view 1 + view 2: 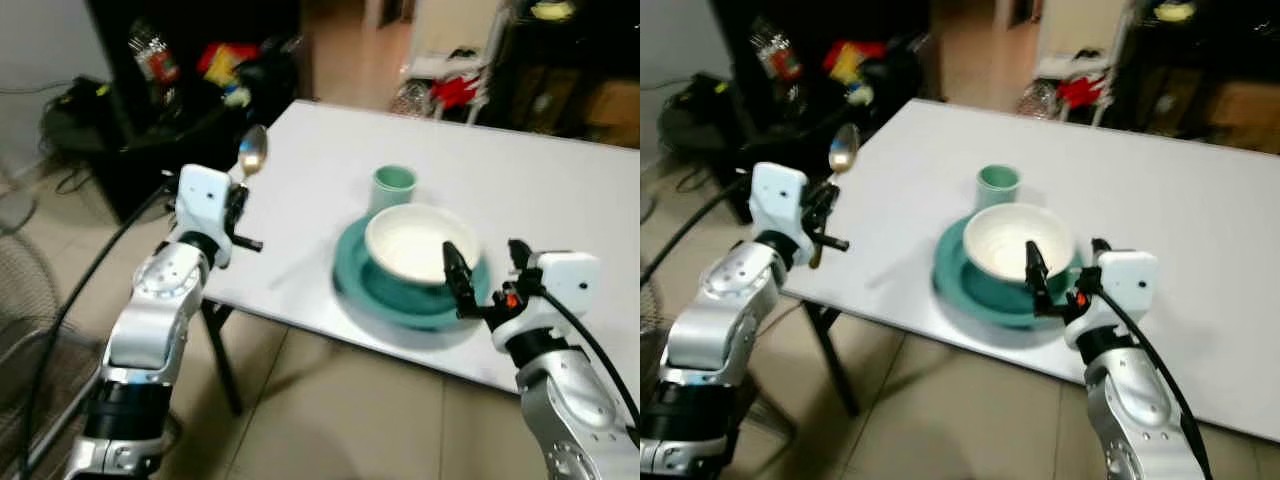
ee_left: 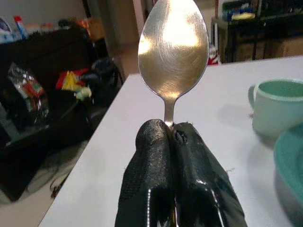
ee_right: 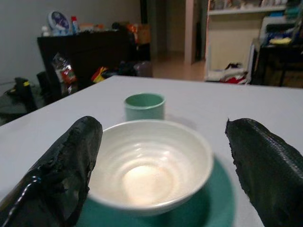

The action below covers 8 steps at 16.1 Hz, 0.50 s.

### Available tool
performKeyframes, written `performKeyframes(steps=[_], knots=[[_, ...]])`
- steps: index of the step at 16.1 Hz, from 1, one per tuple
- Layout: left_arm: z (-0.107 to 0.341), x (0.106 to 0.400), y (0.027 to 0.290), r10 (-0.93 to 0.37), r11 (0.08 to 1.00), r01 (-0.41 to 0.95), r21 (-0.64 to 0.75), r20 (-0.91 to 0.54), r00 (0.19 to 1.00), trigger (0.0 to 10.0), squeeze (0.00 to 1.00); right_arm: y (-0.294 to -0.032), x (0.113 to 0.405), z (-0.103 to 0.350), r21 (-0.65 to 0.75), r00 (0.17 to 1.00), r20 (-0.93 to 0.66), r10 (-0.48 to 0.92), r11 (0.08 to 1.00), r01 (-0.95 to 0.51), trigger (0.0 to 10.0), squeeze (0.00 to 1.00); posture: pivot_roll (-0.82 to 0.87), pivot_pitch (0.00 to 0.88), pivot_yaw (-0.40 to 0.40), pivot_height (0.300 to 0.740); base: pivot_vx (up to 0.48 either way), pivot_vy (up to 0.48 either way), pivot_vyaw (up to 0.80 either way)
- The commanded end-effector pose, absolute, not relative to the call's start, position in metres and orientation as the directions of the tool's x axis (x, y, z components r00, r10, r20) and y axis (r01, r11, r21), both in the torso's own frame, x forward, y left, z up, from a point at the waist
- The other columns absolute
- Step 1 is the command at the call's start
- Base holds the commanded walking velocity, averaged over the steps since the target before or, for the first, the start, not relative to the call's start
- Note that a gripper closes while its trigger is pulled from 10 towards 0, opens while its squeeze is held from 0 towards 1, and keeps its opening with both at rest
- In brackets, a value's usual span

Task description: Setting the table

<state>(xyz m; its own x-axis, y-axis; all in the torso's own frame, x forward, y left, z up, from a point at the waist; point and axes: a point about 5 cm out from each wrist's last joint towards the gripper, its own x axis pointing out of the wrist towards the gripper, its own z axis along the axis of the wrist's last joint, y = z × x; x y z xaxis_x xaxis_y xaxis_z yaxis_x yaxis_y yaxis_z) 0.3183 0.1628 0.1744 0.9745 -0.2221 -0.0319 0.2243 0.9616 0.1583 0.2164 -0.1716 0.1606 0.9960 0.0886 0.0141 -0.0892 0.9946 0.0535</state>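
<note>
A metal spoon (image 1: 251, 153) is pinched by its handle in my left gripper (image 2: 171, 135), which is shut on it and held over the white table's (image 1: 560, 190) left front corner, bowl end up. A white bowl (image 1: 418, 244) sits on a teal plate (image 1: 368, 285) near the table's front edge, with a green mug (image 1: 394, 186) just behind them. My right gripper (image 1: 485, 268) stands open at the plate's right side, its fingers (image 3: 66, 172) apart on either side of the bowl as seen in the right wrist view.
A dark shelf unit with bags and clutter (image 1: 200, 70) stands beyond the table's left end. Cables (image 1: 60, 320) trail over the tiled floor on the left. The table's right and far parts are bare. More furniture (image 1: 570, 70) stands in the background right.
</note>
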Motion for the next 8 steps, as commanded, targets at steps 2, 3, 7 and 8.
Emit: performKeyframes(steps=[2,3,7,8], knots=[[0.178,0.322,0.163,-0.234,0.958,0.235,0.164,-0.026,0.972,10.0,0.00,-0.171,0.216,0.162,0.052,0.994,0.016,0.104,0.993,-0.105,10.0,0.00,-0.03,0.000,0.028,0.740,0.360,0.000,0.00],[0.177,0.322,0.165,-0.234,0.957,0.236,0.170,-0.031,0.972,10.0,0.00,-0.172,0.217,0.162,0.051,0.994,0.016,0.106,0.993,-0.106,10.0,0.00,-0.03,0.000,0.029,0.740,0.360,0.000,0.00],[0.174,0.322,0.171,-0.258,0.944,0.267,0.194,-0.073,0.963,10.0,0.00,-0.171,0.216,0.162,0.046,0.994,0.015,0.111,0.993,-0.111,10.0,0.00,-0.02,0.000,0.027,0.740,0.179,0.000,0.00],[0.173,0.322,0.171,-0.278,0.934,0.292,0.205,-0.093,0.956,10.0,0.00,-0.171,0.216,0.161,0.036,0.993,0.008,0.120,0.992,-0.120,10.0,0.00,-0.02,0.000,0.027,0.740,0.000,0.000,0.00]])
